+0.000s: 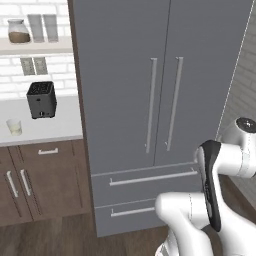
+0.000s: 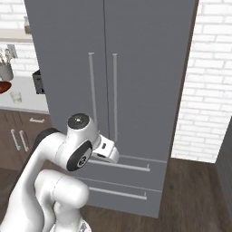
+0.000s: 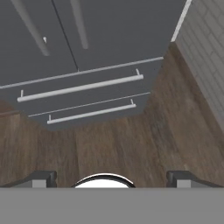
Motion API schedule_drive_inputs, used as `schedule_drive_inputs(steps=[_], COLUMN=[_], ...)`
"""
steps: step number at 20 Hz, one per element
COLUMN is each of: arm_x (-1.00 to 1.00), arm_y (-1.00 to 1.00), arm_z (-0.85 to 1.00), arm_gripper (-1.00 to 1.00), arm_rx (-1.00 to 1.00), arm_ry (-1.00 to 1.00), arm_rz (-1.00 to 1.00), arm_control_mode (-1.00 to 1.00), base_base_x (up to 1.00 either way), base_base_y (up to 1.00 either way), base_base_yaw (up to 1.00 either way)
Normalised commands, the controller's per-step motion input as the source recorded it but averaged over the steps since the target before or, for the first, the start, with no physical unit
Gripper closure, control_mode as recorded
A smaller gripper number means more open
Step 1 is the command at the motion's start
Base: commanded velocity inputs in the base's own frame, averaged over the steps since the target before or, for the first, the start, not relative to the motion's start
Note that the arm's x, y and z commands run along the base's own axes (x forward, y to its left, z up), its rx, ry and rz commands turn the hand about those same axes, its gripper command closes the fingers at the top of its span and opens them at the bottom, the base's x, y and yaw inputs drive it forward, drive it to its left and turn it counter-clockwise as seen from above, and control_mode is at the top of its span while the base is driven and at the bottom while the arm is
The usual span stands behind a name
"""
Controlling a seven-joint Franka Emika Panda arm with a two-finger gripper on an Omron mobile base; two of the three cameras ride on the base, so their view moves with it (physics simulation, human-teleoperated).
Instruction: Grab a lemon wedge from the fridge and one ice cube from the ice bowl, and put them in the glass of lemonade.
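The fridge [image 1: 120,75] [image 2: 149,68] stands tall and grey with both doors shut, so the lemon wedge is hidden. Its two silver bar handles [image 1: 151,105] run side by side at the door seam. My gripper [image 3: 111,179] is open with nothing between its fingertips [image 3: 41,178]. It points down at the fridge's bottom drawers [image 3: 81,87] and the wooden floor in front of them. The glass of lemonade [image 1: 14,127] [image 2: 16,97] stands on the white counter left of the fridge. An edge of the reddish-brown ice bowl [image 2: 3,86] shows at the far left; no ice cube can be made out.
A black toaster [image 1: 41,99] sits on the counter [image 1: 55,127] beside the fridge. A shelf above carries a brown-filled jar [image 1: 19,31] and two grey glasses [image 1: 42,27]. Brown cabinets [image 1: 40,180] stand below the counter. A white brick wall [image 2: 208,90] is right of the fridge.
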Motion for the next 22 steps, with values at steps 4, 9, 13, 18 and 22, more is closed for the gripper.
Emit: schedule_drive_inputs(steps=[4,9,13,18,22], arm_x=[0.0,0.0,0.0,0.49,0.56], arm_y=[0.0,0.0,0.06,0.83,0.9], arm_z=[0.0,0.0,0.07,0.32,0.43], arm_gripper=[-1.0,-1.0,-1.0,-1.0,-1.0], arm_rx=[0.0,0.0,0.0,-0.13,-0.12], arm_ry=[0.0,0.0,-0.14,-0.32,-0.32], arm_rz=[0.0,0.0,0.0,0.0,0.0], arm_control_mode=[1.0,-1.0,-1.0,-1.0,-1.0], base_base_x=[0.05,0.0,0.0,0.0,0.0], base_base_y=[0.0,0.0,0.0,0.0,0.0], base_base_yaw=[0.0,0.0,0.0,0.0,0.0])
